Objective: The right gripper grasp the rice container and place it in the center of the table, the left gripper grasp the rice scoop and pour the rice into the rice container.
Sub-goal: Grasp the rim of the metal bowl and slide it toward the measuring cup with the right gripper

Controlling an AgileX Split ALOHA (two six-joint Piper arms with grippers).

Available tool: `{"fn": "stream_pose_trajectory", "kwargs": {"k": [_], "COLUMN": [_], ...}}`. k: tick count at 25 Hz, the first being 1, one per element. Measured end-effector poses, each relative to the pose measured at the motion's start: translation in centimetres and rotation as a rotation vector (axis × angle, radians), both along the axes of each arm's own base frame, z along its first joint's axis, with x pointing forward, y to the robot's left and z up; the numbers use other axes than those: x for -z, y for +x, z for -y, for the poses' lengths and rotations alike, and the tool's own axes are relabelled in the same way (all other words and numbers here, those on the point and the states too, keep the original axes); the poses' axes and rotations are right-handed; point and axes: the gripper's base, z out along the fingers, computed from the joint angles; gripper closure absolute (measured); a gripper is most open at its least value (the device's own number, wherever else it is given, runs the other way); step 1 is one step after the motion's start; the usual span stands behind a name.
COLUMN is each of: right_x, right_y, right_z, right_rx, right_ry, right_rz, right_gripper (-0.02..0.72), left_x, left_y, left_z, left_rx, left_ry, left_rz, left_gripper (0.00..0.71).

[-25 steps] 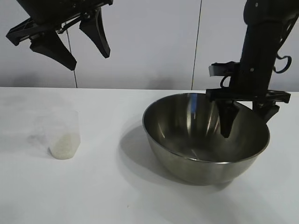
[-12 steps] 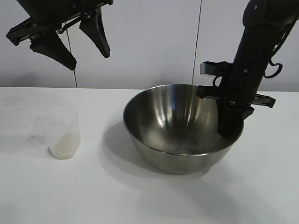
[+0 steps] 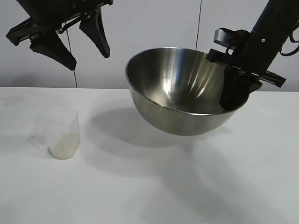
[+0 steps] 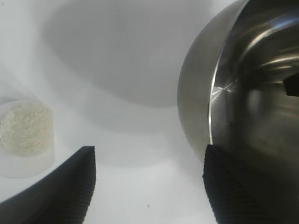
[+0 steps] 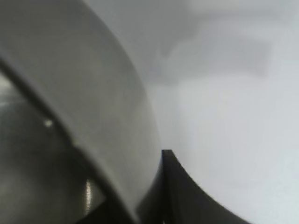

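The rice container (image 3: pixel 180 95), a large shiny steel bowl, hangs tilted above the table (image 3: pixel 149 186), near its middle. My right gripper (image 3: pixel 236 88) is shut on the bowl's right rim, one finger inside and one outside; the rim also shows in the right wrist view (image 5: pixel 93 116). The rice scoop (image 3: pixel 60 134), a clear plastic cup with white rice (image 3: pixel 64 145) in its bottom, stands on the table at the left. My left gripper (image 3: pixel 88 55) hangs open high above the scoop. In the left wrist view I see the scoop (image 4: pixel 28 140) and the bowl (image 4: pixel 233 107).
A pale wall with vertical seams (image 3: pixel 198 42) stands behind the table. The bowl's shadow (image 3: pixel 126 126) falls on the tabletop under it.
My right gripper has lifted the bowl off the table and carried it leftward, tilting it. The left gripper and the scoop have not moved.
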Motion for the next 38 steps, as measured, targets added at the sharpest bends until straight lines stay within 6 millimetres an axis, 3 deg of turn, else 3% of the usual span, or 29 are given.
{"fn": "stream_pose_trajectory", "kwargs": {"k": [5,10,13,16,21,27,30,34,38], "right_x": [0.4,3.0,4.8,5.8,5.9,5.9,5.8,4.2,0.6], "right_y": [-0.8,-1.3,-1.3,-1.2,-1.2,-1.2,-1.2,-0.5,0.9], "right_z": [-4.2,-8.0,-9.2,-9.4,-9.3,-9.2,-9.1,-8.4,-6.3], "right_rx": [-0.044,-0.065,-0.038,-0.013,-0.007,-0.001,0.007,0.011,0.048], "right_ry": [-0.035,-0.056,-0.065,-0.079,-0.088,-0.097,-0.115,-0.127,-0.111], "right_rz": [-0.003,-0.034,-0.057,-0.079,-0.082,-0.085,-0.08,-0.07,-0.02], "right_gripper": [0.692,0.692,0.692,0.692,0.675,0.47,0.412,0.363,0.33], "left_x": [0.0,0.0,0.0,0.0,0.0,0.0,0.0,0.0,0.0], "left_y": [0.0,0.0,0.0,0.0,0.0,0.0,0.0,0.0,0.0], "left_z": [0.0,0.0,0.0,0.0,0.0,0.0,0.0,0.0,0.0], "left_rx": [0.0,0.0,0.0,0.0,0.0,0.001,0.001,0.001,0.001], "left_ry": [0.0,0.0,0.0,0.0,0.0,0.0,0.0,0.0,0.0], "left_rz": [0.0,0.0,0.0,0.0,0.0,0.0,0.0,0.0,0.0], "left_gripper": [0.23,0.23,0.23,0.23,0.23,0.23,0.23,0.23,0.23]}}
